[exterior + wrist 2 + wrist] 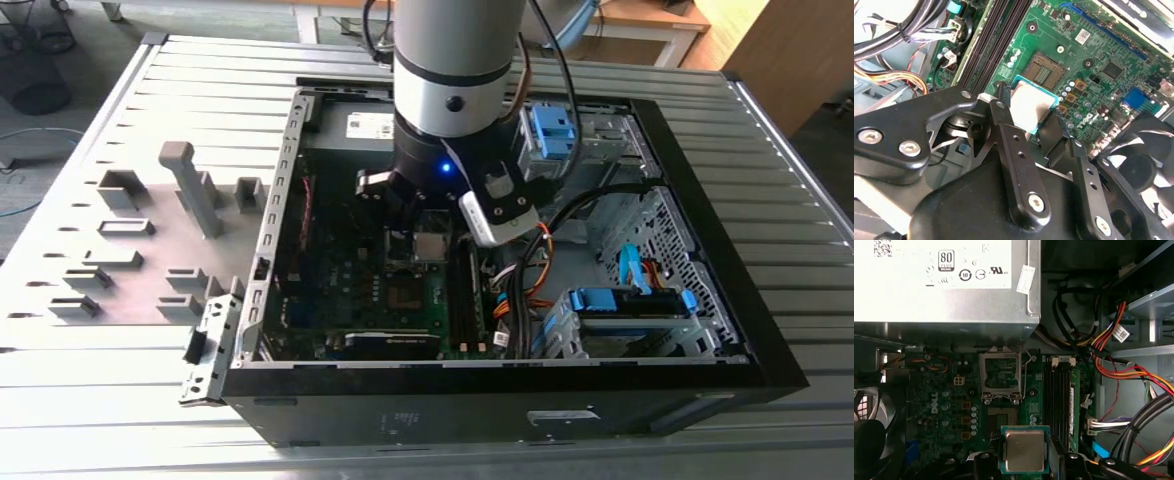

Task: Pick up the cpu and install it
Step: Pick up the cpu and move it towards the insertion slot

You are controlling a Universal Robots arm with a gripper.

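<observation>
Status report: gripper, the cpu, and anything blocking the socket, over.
Gripper shut on the cpu, above the motherboard. Socket open, cpu not seated. Nothing visible in the way.

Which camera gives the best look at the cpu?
The first wrist view: the cpu faces the camera, whole metal top visible. The second wrist view shows it angled, partly behind a finger. The exterior view shows it small, below the wrist.

We see soft, even light on the ribbed table point(120, 400) around the computer case point(441, 405). Inside the case the motherboard point(347, 275) lies dim and shadowed. In the second wrist view the cpu point(1033, 107) glares almost white on its metal top.
</observation>
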